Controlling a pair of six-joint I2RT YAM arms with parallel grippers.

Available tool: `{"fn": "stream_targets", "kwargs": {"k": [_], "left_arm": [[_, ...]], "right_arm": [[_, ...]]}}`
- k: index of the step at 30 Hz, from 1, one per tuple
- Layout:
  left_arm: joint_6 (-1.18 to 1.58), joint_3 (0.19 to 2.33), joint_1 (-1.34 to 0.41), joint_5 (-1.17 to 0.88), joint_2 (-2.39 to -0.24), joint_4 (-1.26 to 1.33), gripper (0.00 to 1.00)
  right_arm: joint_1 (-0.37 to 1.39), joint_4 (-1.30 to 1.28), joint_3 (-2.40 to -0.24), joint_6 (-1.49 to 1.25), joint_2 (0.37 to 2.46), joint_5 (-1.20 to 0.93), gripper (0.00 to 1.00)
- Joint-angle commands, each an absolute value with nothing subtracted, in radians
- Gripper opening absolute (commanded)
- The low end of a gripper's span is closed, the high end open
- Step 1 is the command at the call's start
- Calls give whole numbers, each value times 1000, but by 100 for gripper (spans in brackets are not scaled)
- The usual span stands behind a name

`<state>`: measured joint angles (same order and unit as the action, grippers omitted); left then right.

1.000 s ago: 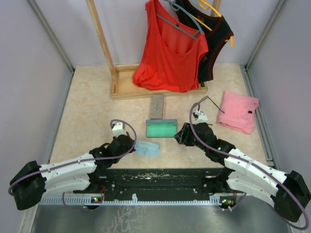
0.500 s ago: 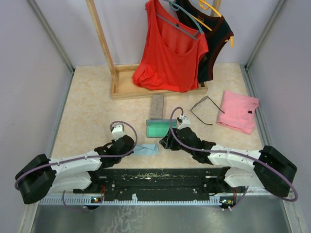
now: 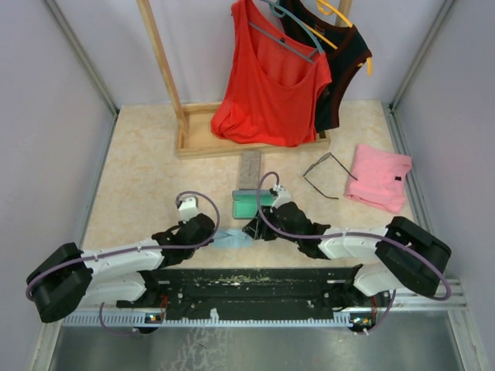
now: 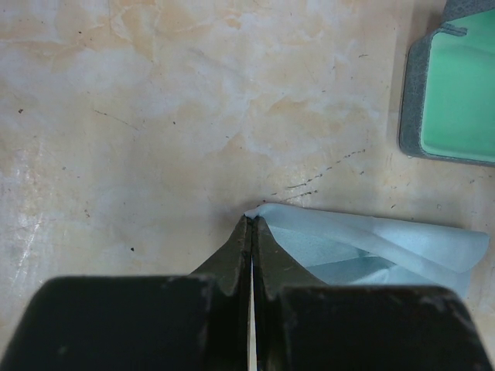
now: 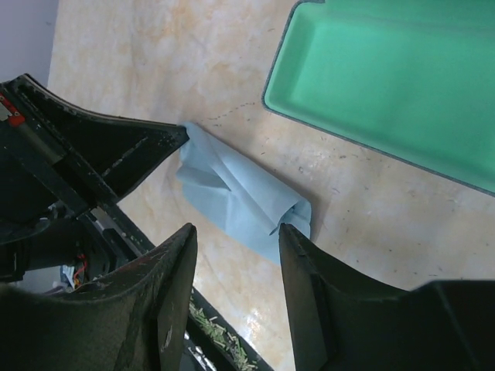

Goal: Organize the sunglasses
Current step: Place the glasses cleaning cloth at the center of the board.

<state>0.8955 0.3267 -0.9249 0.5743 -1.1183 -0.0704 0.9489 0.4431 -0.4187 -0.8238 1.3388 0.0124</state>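
Top external view hides part of the open grey oblong case with green lining [image 3: 247,205] under the right arm; one pair of thin dark wire-framed sunglasses [image 3: 325,176] lies right of it, farther back, faint, front diagonal, arms unfolded toward the near right; one closed grey case [image 3: 249,168] behind; one light blue wiping cloth [image 5: 232,193] in front; left gripper [image 4: 250,224] pressed together at the cloth's corner, pinch unclear; right gripper [image 5: 236,232] spread above the cloth.

Top view: high above the near edge, looking down over the whole counter [image 3: 139,178]; wrist views: close to the surface, aimed steeply down; all three share the blue cloth [image 3: 232,239] and the green-lined case [image 3: 246,205] beside it.
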Motion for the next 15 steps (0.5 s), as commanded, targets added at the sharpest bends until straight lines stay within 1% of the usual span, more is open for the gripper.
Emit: {"fn": "stream_targets", "kwargs": {"k": [1,7,15], "left_arm": [[881,335,-919,554,-1130,-109,0],[879,342,-919,551,-1123,-117,0],[880,336,-920,547,-1113,-121,0]], "right_arm": [[976,549,-435,-854,1380,-3,47],[1004,561,-432,-941,1444,72,46],[1006,658,-423,-982,1517,65,45]]}}
